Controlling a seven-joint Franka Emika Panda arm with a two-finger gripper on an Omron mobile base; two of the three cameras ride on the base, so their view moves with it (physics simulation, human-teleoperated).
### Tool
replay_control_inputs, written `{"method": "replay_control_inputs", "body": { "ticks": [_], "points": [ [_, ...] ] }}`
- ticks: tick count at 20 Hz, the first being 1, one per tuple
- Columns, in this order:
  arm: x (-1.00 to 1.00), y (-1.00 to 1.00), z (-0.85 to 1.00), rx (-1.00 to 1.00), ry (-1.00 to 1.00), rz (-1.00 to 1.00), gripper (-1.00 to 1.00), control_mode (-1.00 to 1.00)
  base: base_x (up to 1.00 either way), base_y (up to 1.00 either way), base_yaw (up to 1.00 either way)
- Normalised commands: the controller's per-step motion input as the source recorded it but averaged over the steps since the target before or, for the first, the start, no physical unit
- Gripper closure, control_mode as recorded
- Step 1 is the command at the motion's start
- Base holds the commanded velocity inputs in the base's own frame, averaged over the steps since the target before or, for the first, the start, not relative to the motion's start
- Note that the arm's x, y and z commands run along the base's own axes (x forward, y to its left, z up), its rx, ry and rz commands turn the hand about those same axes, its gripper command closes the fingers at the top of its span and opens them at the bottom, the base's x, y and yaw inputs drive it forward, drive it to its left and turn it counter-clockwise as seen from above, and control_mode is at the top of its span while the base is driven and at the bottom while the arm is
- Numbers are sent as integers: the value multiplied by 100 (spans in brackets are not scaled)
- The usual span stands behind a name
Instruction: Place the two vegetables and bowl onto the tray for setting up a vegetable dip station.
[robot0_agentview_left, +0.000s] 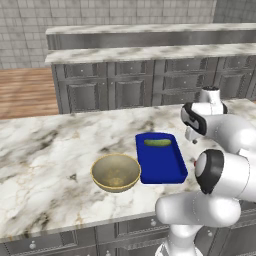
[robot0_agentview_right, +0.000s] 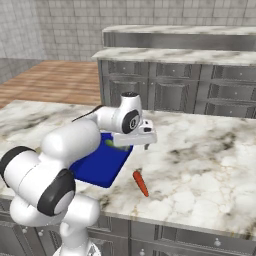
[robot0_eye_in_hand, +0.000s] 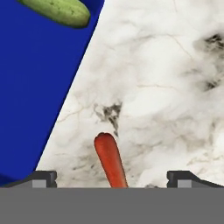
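Marble counter (robot0_agentview_left: 45, 150) – carrot (robot0_eye_in_hand: 110, 162) (tip cut off) between spread gripper (robot0_eye_in_hand: 112, 177) fingers

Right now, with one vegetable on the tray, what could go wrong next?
The carrot lies on bare marble beside the tray; round and tapered, it may roll or slip as the open gripper closes. The bowl looks about as wide as the tray, so placing it could crowd the cucumber.

Green cucumber (robot0_agentview_left: 157, 142) lies flat at the blue tray's (robot0_agentview_left: 162, 167) twelve o'clock end; tan bowl (robot0_agentview_left: 115, 172) upright at its nine; orange carrot (robot0_agentview_right: 141, 183) on marble at three.
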Motion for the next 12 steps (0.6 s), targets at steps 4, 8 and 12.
{"method": "replay_control_inputs", "body": {
  "ticks": [4,8,12],
  "points": [
    [0,-6,-30,0,-3,0,-100,-100,0,0,0],
    [-4,0,-26,0,0,0,-100,-100,0,0,0],
    [-11,0,-18,1,0,0,-100,-100,0,0,0]
  ]
}}
